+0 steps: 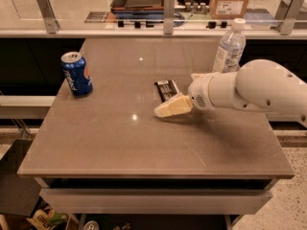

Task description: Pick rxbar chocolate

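Camera view: single arm (254, 87) reaches in from the right, low over the brown table (120, 143). Gripper (163, 110) sits at the near end of the rxbar chocolate (166, 88), angled down-left, tip at or just above the tabletop. It reads as one cream wedge, so I cannot tell whether it is apart or together. Nothing looks held.

The rxbar chocolate lies flat near table centre, black wrapper, white print up, its near end just beside or under the gripper; contact is unclear. Blue Pepsi can (76, 74) stands upright, well apart at the left. Water bottle (230, 49) stands upright behind the arm, near the wrist.

Risks, as judgement:
- The bar is thin and flat, so a closing gripper could skate over the wrapper and come up empty.
- The gripper looks offset toward the bar's near end, so a push could slide or spin it instead of gripping.
- An end pinch may let it droop or slip on lift.
- An arm swing back could clip the bottle.
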`<state>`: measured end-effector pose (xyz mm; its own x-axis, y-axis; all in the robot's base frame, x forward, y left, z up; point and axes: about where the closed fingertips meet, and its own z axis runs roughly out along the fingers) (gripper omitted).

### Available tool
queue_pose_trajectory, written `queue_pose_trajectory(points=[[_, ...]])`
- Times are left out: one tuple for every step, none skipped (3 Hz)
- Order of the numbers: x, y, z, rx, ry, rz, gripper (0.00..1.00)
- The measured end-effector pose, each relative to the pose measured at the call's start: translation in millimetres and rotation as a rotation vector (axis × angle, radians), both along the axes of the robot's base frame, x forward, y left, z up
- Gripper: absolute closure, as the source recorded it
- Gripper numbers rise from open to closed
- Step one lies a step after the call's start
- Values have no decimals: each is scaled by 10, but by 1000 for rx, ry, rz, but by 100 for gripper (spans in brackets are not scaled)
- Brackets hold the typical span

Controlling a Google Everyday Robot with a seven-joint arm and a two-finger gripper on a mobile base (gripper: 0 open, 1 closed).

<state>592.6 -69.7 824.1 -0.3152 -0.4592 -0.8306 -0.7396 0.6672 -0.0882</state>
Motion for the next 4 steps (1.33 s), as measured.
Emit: queue_pose_trajectory(points=[[9, 20, -43, -17, 8, 14, 0], [2, 36, -83, -17, 31, 19, 16], [-5, 36, -128, -23, 75, 0, 40], [-6, 36, -110, -23, 77, -1, 63]])
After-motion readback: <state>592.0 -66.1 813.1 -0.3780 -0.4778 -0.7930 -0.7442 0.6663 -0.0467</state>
